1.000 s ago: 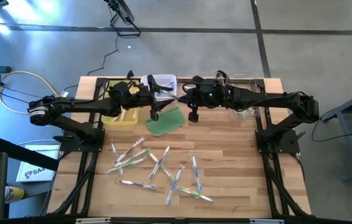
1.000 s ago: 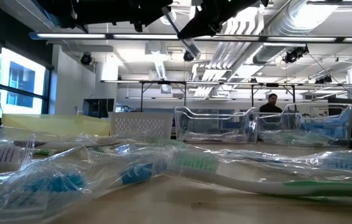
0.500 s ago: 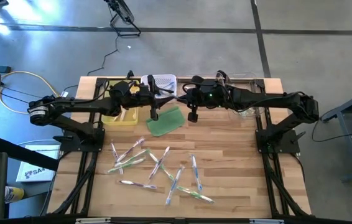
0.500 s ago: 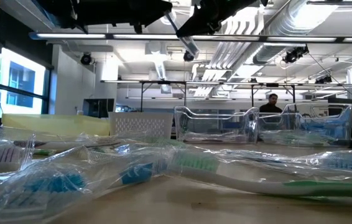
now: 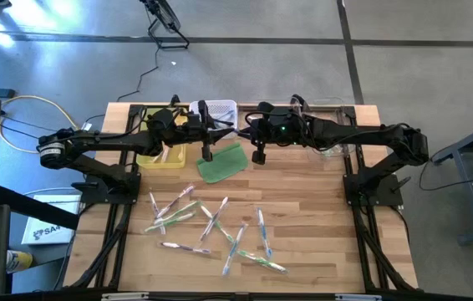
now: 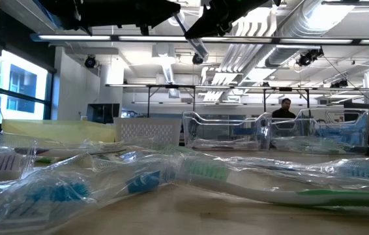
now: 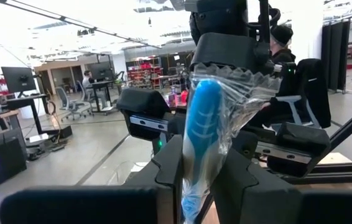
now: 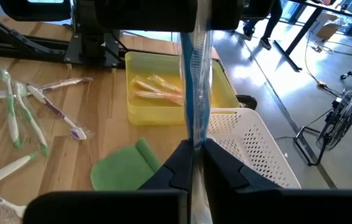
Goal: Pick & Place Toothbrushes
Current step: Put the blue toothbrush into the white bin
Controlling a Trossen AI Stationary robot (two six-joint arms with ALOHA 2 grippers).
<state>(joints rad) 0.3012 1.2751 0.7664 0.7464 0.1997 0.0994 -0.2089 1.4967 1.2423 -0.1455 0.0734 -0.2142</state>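
A blue toothbrush (image 7: pixel 201 130) in a clear wrapper hangs in the air over the table's far middle, between my two grippers. My left gripper (image 7: pixel 204 183) reaches in from the table's left and is shut on it. My right gripper (image 8: pixel 193 158) comes from the right and is shut on the same toothbrush (image 8: pixel 194 81). In the high view the grippers meet nose to nose (image 5: pixel 230 128) beside the white basket (image 5: pixel 220 109). Several more wrapped toothbrushes (image 5: pixel 211 221) lie flat on the wood nearer the front. My left gripper pinches the wrapped toothbrush between its two fingers (image 7: pixel 166 180), at the stretch (image 7: pixel 193 186) nearest it. The fingers come roughly level from the table's left and point across the brush. The brush is clear of the table, and its blue rounded end (image 7: pixel 204 93) sticks up out of the fingers. My right gripper pinches the toothbrush's other end (image 8: pixel 193 140) between its two fingers (image 8: pixel 216 165). It comes from the table's right, slanting a little down, with the fingers across the brush. The brush runs on from its fingers toward the left arm, lifted clear.
A yellow tray (image 5: pixel 163 156) holding orange toothbrushes (image 8: pixel 157 87) stands at the far left. A flat green pad (image 5: pixel 222 163) lies below the grippers. Clear bins (image 5: pixel 328 109) stand at the far right. A person (image 6: pixel 285 108) is in the room behind.
My left gripper's fingers have closed in on the blue toothbrush that my right gripper holds. Both arms have kept their place, and the toothbrush has stayed in the air.
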